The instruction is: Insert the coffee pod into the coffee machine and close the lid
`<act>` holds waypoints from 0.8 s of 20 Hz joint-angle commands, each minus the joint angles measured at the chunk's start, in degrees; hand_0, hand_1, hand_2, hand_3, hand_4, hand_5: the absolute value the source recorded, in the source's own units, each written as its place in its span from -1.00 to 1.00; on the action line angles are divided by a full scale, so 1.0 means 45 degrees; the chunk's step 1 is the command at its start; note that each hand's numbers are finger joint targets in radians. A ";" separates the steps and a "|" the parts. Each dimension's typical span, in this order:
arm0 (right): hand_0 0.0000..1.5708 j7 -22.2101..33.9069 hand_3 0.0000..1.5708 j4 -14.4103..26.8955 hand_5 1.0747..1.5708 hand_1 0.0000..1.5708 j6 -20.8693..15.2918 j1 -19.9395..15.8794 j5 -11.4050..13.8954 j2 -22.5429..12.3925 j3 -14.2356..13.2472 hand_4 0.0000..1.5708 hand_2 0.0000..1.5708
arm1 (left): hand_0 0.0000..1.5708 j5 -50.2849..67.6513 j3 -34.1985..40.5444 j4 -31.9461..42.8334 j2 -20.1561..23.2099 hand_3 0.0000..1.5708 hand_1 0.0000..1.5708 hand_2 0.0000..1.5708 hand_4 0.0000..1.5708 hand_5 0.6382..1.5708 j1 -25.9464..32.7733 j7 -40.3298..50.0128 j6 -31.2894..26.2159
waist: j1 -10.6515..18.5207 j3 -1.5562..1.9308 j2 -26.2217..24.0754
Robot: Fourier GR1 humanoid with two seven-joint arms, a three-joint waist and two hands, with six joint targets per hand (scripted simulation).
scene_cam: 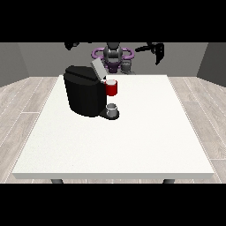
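lid [97,69] of the black coffee machine [84,92] stands tilted open, a red thing at the machine [112,88]. a grey thing [112,109] sits on its base. both hands [71,45] [158,52] hang raised; finger state cannot be told.

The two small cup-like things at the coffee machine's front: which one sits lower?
The grey thing on the machine's base sits lower; the red thing is directly above it, beside the raised lid.

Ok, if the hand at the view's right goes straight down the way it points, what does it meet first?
Probably the hand meets bare table near its far edge; nothing shows between. The machine sits well to the view's left. Depth is unclear: it may pass behind the table.
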 commanded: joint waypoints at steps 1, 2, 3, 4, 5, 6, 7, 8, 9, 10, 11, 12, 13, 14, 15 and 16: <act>-1.00 0.0465 -1.00 -0.0021 1.00 -1.00 -0.0067 -0.0294 0.0357 0.0059 0.0332 -1.00 -1.00 | -1.00 0.0831 0.0051 -0.0853 -0.0621 -1.00 -1.00 -1.00 -1.00 1.00 0.0678 0.0304 -0.0237 | 0.0521 0.0004 -0.0202; -1.00 -0.0512 -1.00 0.0288 1.00 -1.00 0.0469 0.0042 0.0278 -0.0238 0.0113 -1.00 -1.00 | -1.00 0.0891 -0.0053 -0.1256 -0.0325 -1.00 -1.00 -1.00 -1.00 1.00 0.1015 -0.0171 -0.0484 | 0.0550 0.0006 0.0314; -1.00 0.0397 -1.00 -0.0075 1.00 -1.00 0.0575 -0.0747 0.0303 -0.0458 0.0326 -0.83 -1.00 | -1.00 0.0919 -0.0040 -0.0935 -0.0832 -1.00 -1.00 -1.00 -0.93 1.00 0.1252 -0.0207 -0.0295 | 0.0671 0.0002 0.0169; -1.00 0.0793 -1.00 0.0052 1.00 -1.00 0.0224 -0.0820 0.0617 -0.0287 0.0484 -0.70 -1.00 | -1.00 0.1093 -0.0307 -0.1291 -0.0967 -1.00 -1.00 -1.00 -0.83 1.00 0.1454 0.0168 -0.0257 | 0.0838 0.0003 -0.0155; -1.00 0.0270 -1.00 0.0618 1.00 -1.00 0.0522 -0.0534 0.0603 -0.0590 0.0201 -0.70 -1.00 | -1.00 0.1232 -0.0331 -0.1727 -0.0961 -1.00 -1.00 -1.00 -0.82 1.00 0.1218 0.1048 -0.0689 | 0.1383 0.0009 -0.0286; -1.00 0.0434 -1.00 0.0515 1.00 -1.00 0.0081 -0.1247 0.0785 -0.0104 0.0464 -0.73 -1.00 | -1.00 0.1600 -0.0877 -0.1591 -0.0980 -1.00 -1.00 -1.00 -0.97 1.00 0.1933 -0.0003 -0.0088 | 0.0997 0.0004 0.0238; -1.00 0.0786 -1.00 0.0048 1.00 -1.00 0.0445 -0.1018 0.0445 -0.0231 0.0391 -0.79 -1.00 | -1.00 0.1372 -0.0510 -0.2131 -0.0696 -1.00 -1.00 -1.00 -1.00 1.00 0.2493 -0.0087 -0.0622 | 0.0935 0.0004 0.0102; -1.00 0.0882 -1.00 0.0823 1.00 -1.00 0.0126 -0.1691 0.0580 -0.0168 0.0164 -1.00 -1.00 | -1.00 0.1771 -0.1038 -0.2569 -0.0985 -1.00 -1.00 -1.00 -1.00 1.00 0.1948 0.0901 -0.0431 | 0.1331 0.0007 0.0247; -1.00 -0.0513 -1.00 0.0785 1.00 -1.00 0.0575 -0.1024 0.0759 -0.0182 0.0374 -1.00 -1.00 | -1.00 0.1622 -0.0698 -0.2922 -0.0652 -1.00 -1.00 -1.00 -1.00 1.00 0.2181 0.0271 -0.0388 | 0.1010 0.0007 0.0917; -1.00 0.0106 -1.00 0.0921 1.00 -1.00 0.0359 -0.1396 0.0741 -0.0055 0.0338 -0.84 -1.00 | -1.00 0.2110 -0.0652 -0.3230 -0.0625 -1.00 -1.00 -1.00 -0.89 1.00 0.2272 0.0692 -0.0940 | 0.1131 0.0006 0.0832; -1.00 -0.0205 -1.00 0.1040 1.00 -1.00 0.0520 -0.1346 0.0590 0.0026 0.0295 -1.00 -1.00 | -1.00 0.2005 -0.0704 -0.3354 -0.0316 -1.00 -1.00 -1.00 -0.74 1.00 0.2563 0.0293 -0.1020 | 0.1072 0.0006 0.1172; -1.00 0.0375 -1.00 0.1108 1.00 -1.00 0.0479 -0.1719 0.0653 0.0192 0.0504 -1.00 -1.00 | -1.00 0.2132 -0.1480 -0.3678 -0.0982 -1.00 -1.00 -1.00 -0.72 1.00 0.3037 0.0532 -0.0232 | 0.1044 0.0006 0.0838; -1.00 -0.0060 -1.00 0.1191 1.00 -1.00 0.0805 -0.1660 0.0177 0.0076 0.0038 -1.00 -1.00 | -1.00 0.2209 -0.1185 -0.4316 -0.0951 -1.00 -1.00 -1.00 -0.86 1.00 0.3098 0.0890 -0.0409 | 0.0955 0.0007 0.1052; -1.00 -0.0004 -1.00 0.1791 1.00 -1.00 0.0964 -0.1629 0.0077 -0.0254 -0.0316 -1.00 -1.00 | -1.00 0.2554 -0.1442 -0.4750 -0.0989 -1.00 -1.00 -1.00 -0.87 1.00 0.3110 0.1744 -0.0566 | 0.1350 0.0009 0.0801; -1.00 0.0204 -1.00 0.1945 1.00 -1.00 0.0753 -0.2150 0.0332 0.0041 0.0008 -1.00 -1.00 | -1.00 0.2508 -0.2144 -0.4835 -0.0992 -1.00 -1.00 -1.00 -1.00 1.00 0.3389 0.1249 0.0018 | 0.1228 0.0007 0.1138; -1.00 0.0051 -1.00 0.2280 1.00 -1.00 0.0756 -0.2399 0.0059 -0.0387 -0.0705 -1.00 -1.00 | -1.00 0.2488 -0.1598 -0.5202 -0.0845 -1.00 -1.00 -1.00 -1.00 1.00 0.3315 0.1389 -0.0589 | 0.1535 0.0008 0.1459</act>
